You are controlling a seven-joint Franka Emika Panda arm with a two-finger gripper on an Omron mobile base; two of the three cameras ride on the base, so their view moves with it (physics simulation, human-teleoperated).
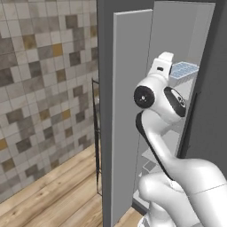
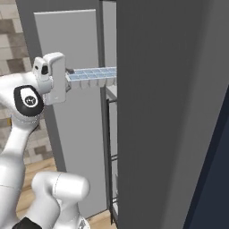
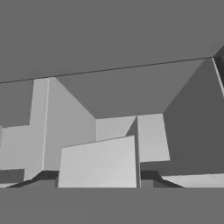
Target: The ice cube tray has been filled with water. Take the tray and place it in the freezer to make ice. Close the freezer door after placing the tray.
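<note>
Arm: rises from the base, bends at a white elbow and reaches forward and up toward the freezer [image 1: 208, 111], whose door [image 1: 131, 111] stands swung open, pale inner face toward the arm.
Hand: level, at upper-shelf height of the freezer, pointing into its opening between the door and the dark cabinet side.
Gripper [image 2: 68, 79]: its fingers are drawn in and pinch the near end of the tray [image 2: 91, 77]; the fingertips themselves are hidden behind the white hand block, so the exact contact cannot be made out.
Tray: held flat and level, sticking out from the hand toward the freezer; its far end passes behind the freezer's dark front panel.
Water [image 2: 89, 74]: pale blue squares in the tray's cells, seen from above.
Left base view: the tray [image 1: 182, 70] shows past the hand as a pale blue grid just inside the freezer, above pale grey shelves; tiled wall and wood floor lie to the door's left.
Right base view: the tray is seen from the side, with its full length from the hand to the freezer's edge; the door [image 2: 71, 112] stands behind the arm, and a navy panel edges the freezer's lower right.
Hand view: pale grey inner walls and a shelf of the freezer [image 3: 131, 87], with light box shapes low in the compartment; what they are I cannot tell.
</note>
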